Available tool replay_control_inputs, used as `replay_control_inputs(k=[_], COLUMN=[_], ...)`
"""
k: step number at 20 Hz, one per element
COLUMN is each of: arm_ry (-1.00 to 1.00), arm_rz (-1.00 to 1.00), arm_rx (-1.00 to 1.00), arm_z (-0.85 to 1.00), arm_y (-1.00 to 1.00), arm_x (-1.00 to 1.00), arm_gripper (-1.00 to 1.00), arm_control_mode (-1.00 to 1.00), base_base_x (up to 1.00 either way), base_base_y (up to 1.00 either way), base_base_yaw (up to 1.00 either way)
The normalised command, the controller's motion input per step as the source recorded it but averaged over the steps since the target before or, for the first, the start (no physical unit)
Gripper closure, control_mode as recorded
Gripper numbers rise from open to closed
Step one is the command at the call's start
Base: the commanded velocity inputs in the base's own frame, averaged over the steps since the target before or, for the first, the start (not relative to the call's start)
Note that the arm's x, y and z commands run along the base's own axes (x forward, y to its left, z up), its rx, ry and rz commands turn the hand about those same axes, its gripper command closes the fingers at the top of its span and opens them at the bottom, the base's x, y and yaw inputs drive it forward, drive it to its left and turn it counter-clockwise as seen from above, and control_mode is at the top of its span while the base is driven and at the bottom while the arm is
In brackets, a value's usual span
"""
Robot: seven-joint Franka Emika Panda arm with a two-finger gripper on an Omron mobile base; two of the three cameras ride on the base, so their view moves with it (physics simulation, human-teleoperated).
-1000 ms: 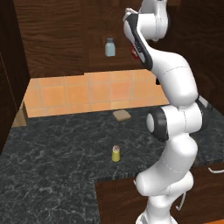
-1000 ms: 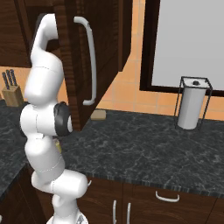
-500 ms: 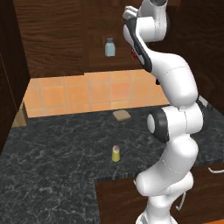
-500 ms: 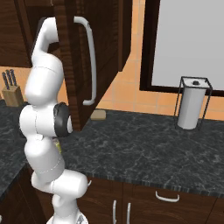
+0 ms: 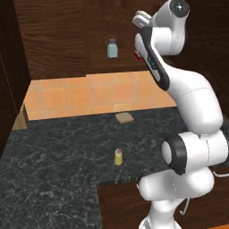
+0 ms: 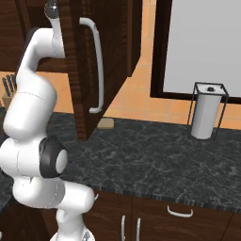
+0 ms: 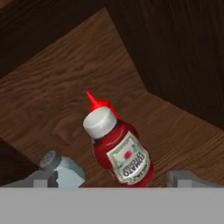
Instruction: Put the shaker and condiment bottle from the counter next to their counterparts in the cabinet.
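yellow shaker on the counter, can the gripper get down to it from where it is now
Probably yes. The yellow shaker stands alone on the dark counter, nothing crowding it. The gripper is open up at the cabinet shelf, around the condiment bottle, so it must back out and swing down first.

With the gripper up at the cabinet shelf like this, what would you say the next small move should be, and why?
Probably draw the gripper straight back out of the cabinet. Its jaws stand open either side of the condiment bottle, which rests on the shelf just in front of the red squeeze bottle and beside the grey-blue shaker. The yellow shaker waits on the counter.
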Motion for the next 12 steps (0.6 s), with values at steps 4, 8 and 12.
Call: replay_control_inputs(k=[4,8,12], arm_ry=[0.0,0.0,0.0], arm_rz=[0.04,0.08,0.08], arm_rx=[0.11,0.01,0.0], arm_z=[-0.36,-0.53,-0.69], arm_y=[0.0,0.0,0.01], arm_x=[-0.87,-0.59,-0.55], arm_gripper=[-1.0,-1.0,-1.0], arm_control_mode=[-1.0,-1.0,-1.0], base_base_x=[0.0,0.0,0.0], base_base_y=[0.0,0.0,0.0], base_base_yaw=[0.0,0.0,0.0])
